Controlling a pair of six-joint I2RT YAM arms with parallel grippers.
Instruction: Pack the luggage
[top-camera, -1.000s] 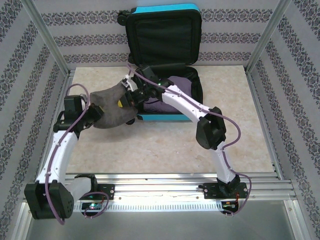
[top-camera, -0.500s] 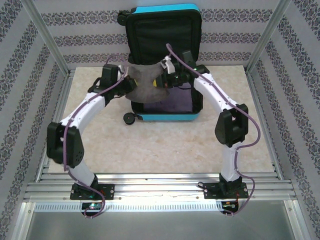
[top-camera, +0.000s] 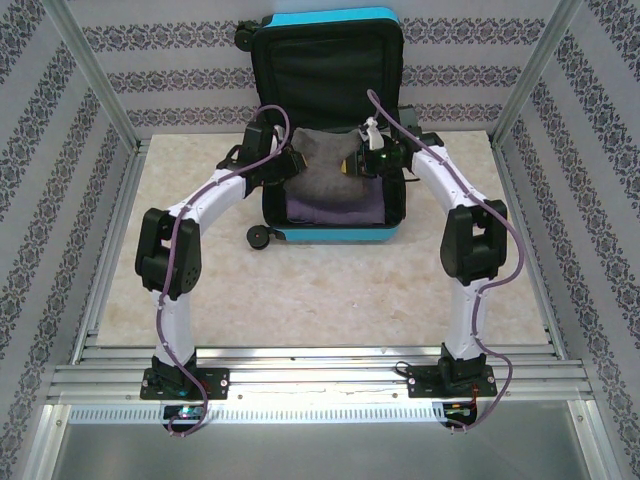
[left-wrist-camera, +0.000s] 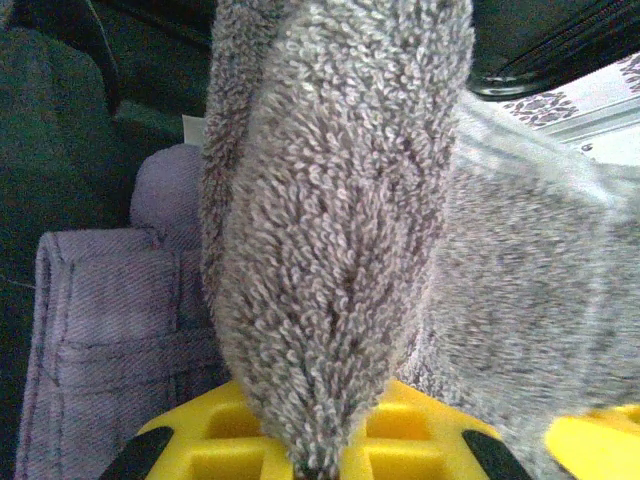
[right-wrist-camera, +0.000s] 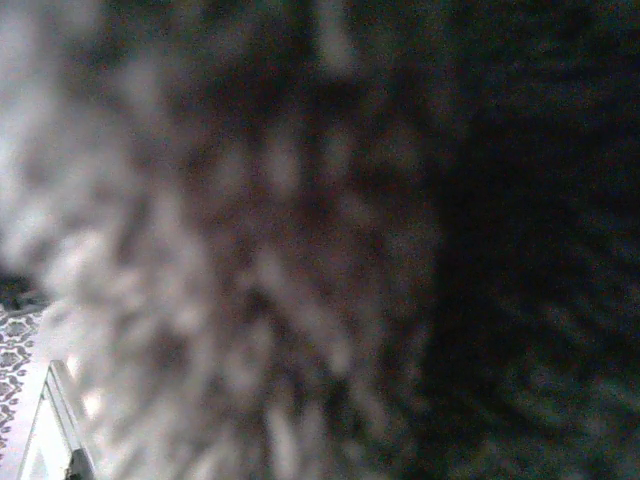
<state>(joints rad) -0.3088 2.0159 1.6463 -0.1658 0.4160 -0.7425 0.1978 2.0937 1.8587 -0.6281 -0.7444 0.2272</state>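
left gripper (top-camera: 287, 163) and right gripper (top-camera: 372, 150) both pinched tight on the fuzzy grey towel (top-camera: 325, 168) above the open turquoise hard-shell suitcase (top-camera: 330, 236); uneven release could drape it over the rim

The left arm (top-camera: 165, 262) and right arm (top-camera: 472, 250) rise from the near edge of the table (top-camera: 330, 300), elbows bowed outward. Their forearms reach toward the far edge. The wrists turn inward, facing each other. The left gripper (top-camera: 290, 165) is clamped on one end of a grey cloth (top-camera: 325, 168), its yellow fingers (left-wrist-camera: 215, 455) pinching the pile. The right gripper (top-camera: 372, 152) is closed on the other end.
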